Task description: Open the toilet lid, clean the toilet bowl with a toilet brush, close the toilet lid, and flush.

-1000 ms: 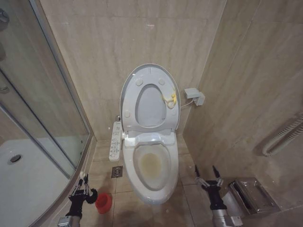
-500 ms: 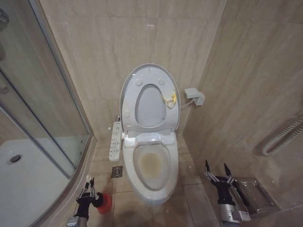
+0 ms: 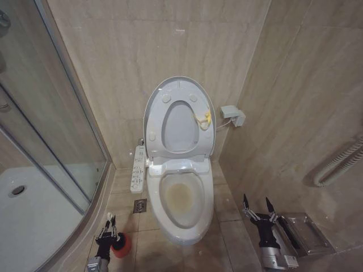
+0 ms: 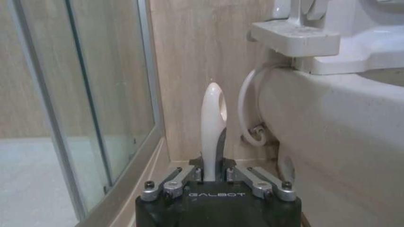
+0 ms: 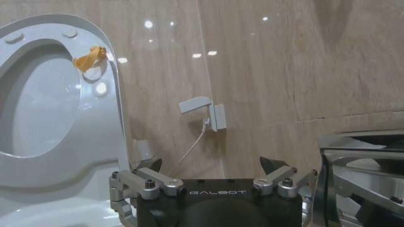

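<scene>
**Brush handle gripped beside the open toilet**

Down by the floor, much is cut off. The left gripper (image 3: 109, 226) sits low between the shower enclosure (image 3: 51, 170) and the toilet bowl (image 3: 181, 198), and its arm runs out of the head view's lower edge. The red holder (image 3: 121, 245) is half hidden behind that gripper, and the bristle end of the toilet brush (image 4: 213, 124) cannot be made out at all; what shows in the left wrist view is the white handle with its looped top, standing upright out of the jaws, which are closed on it. A white hose (image 4: 245, 118) curls behind the handle, against the side of the bowl.

The word "GALBOT" is printed on both gripper bodies in the wrist views. The buttons on the control panel (image 3: 138, 169) beside the seat are too small to read.

The right gripper (image 3: 256, 207) hangs low at the right of the bowl, pointing up and forward, jaws spread wide and holding nothing. Just beside it lies a metal box (image 3: 300, 232), partly cut by the frame edge.

The toilet lid (image 3: 180, 119) stands raised against the wall, bumpers facing the room, a small yellow loop (image 3: 204, 118) at its edge. The bowl below is uncovered, with yellowish-brown staining inside. A white wall box (image 3: 233, 115) sits right of the lid.
</scene>
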